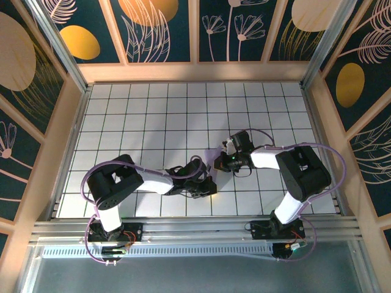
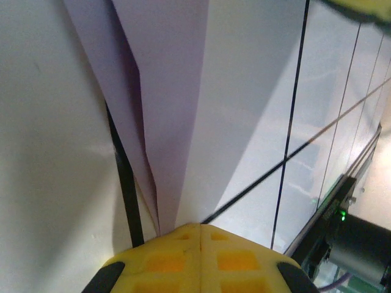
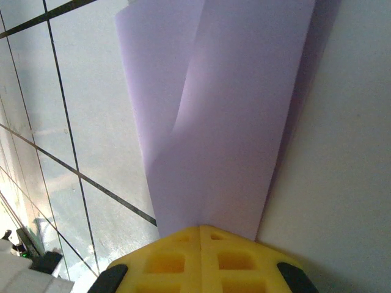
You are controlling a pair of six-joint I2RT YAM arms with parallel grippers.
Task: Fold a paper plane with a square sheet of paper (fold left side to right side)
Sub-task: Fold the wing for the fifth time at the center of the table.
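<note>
- Near the middle of the white gridded worktop point(image 1: 153, 116), a little toward the near edge, between the two arms: a thin pale lavender sheet of paper point(image 2: 177, 110), already creased into long, angled flaps.
- Left jaws: shut beside the narrow end, where the flaps taper together. Yellow ribbed pads point(image 2: 165, 265) pressed tight, with the paper running beside them.
- Right jaws: clenched on a broader end of the same sheet.
- Whether lifted clear of the worktop or brushing it, cannot tell.
- Looks almost weightless and limp. In the right wrist view, curls over loosely along the left edge, where it seems only one layer thick.
- Probably stiffer along the creases, where layers stack. Likely to hold shape there and sag elsewhere.
- Fragile: likely to tear if pulled taut between the two arms, and to pick up stray creases from any hard pinch.
- Smooth, so may slide out of a light pinch, yet needs no real force to carry.
- Best to take hold at a folded edge or layered corner, close to a crease rather than mid-flap.
- For the left-to-right fold, probably best to grip at the left edge, with the right side pinned flat against the worktop.
</note>
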